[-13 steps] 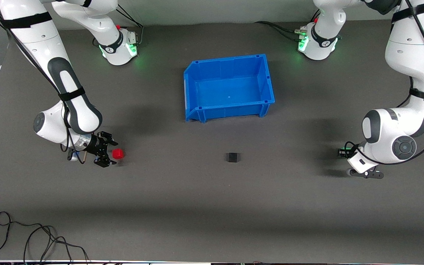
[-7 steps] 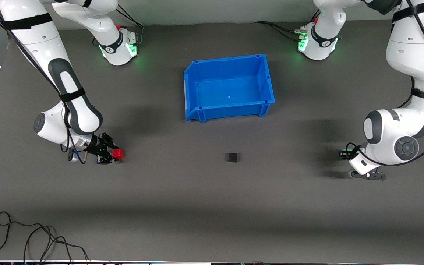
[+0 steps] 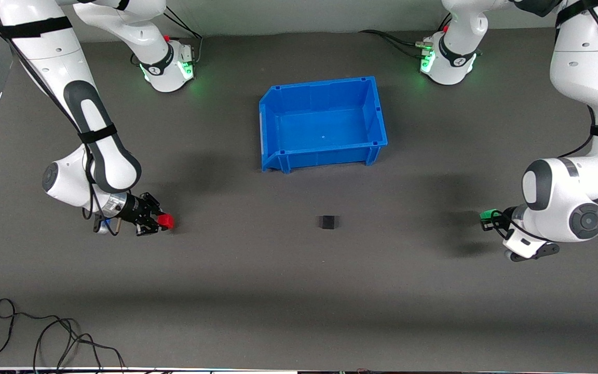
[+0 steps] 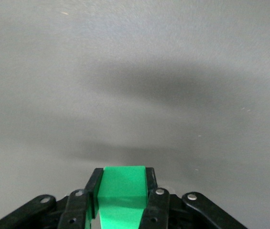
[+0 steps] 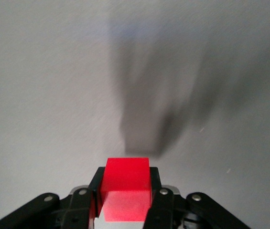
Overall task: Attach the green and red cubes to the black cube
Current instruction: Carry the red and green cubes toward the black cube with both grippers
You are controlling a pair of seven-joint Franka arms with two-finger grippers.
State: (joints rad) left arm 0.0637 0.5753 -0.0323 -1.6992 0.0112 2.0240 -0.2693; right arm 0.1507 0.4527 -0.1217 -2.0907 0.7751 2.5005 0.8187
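The black cube (image 3: 328,222) sits on the dark table, nearer the front camera than the blue bin. My right gripper (image 3: 161,222) is shut on the red cube (image 3: 165,222) toward the right arm's end of the table, held just above the surface; the right wrist view shows the red cube (image 5: 125,188) clamped between the fingers (image 5: 95,188). My left gripper (image 3: 487,217) is shut on the green cube (image 3: 487,213) toward the left arm's end; the left wrist view shows the green cube (image 4: 122,195) between the fingers (image 4: 149,183).
A blue bin (image 3: 377,111) stands empty at the table's middle, farther from the front camera than the black cube. Black cables (image 3: 44,337) lie near the front edge at the right arm's end.
My right gripper has closed on the red cube and lifted it slightly. My left arm has risen a little with the green cube.
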